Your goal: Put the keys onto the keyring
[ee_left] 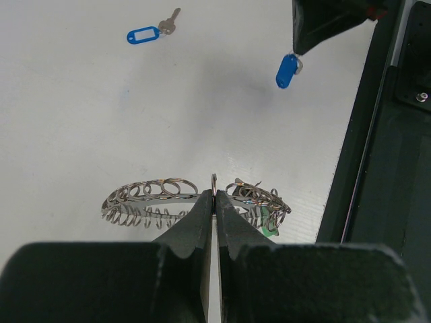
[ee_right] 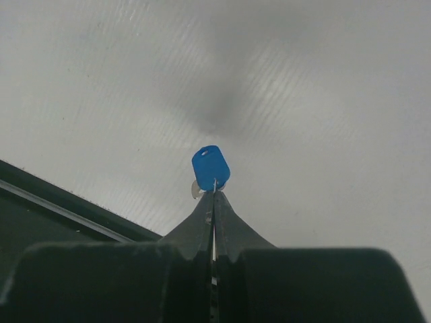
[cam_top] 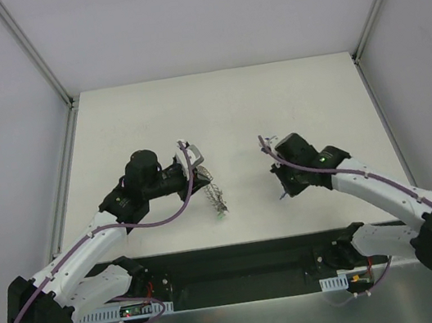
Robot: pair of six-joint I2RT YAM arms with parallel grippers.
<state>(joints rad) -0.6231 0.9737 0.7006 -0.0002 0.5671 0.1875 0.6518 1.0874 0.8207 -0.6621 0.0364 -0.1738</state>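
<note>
The keyring (ee_left: 151, 198) is pinched at its rim in my left gripper (ee_left: 214, 196), fingers clamped tight on the coil, with a green tag (ee_left: 270, 223) tangled at its right end. My right gripper (ee_right: 214, 195) is squeezed on a blue-tagged key (ee_right: 211, 168), held up off the white table (ee_left: 101, 121). A second blue-tagged key (ee_left: 149, 31) lies flat farther out, well apart from the ring.

A white table (cam_top: 305, 97) fills mid-frame, a black strip (cam_top: 241, 261) along its lower edge; metal rails (cam_top: 31, 50) cross both upper corners.
</note>
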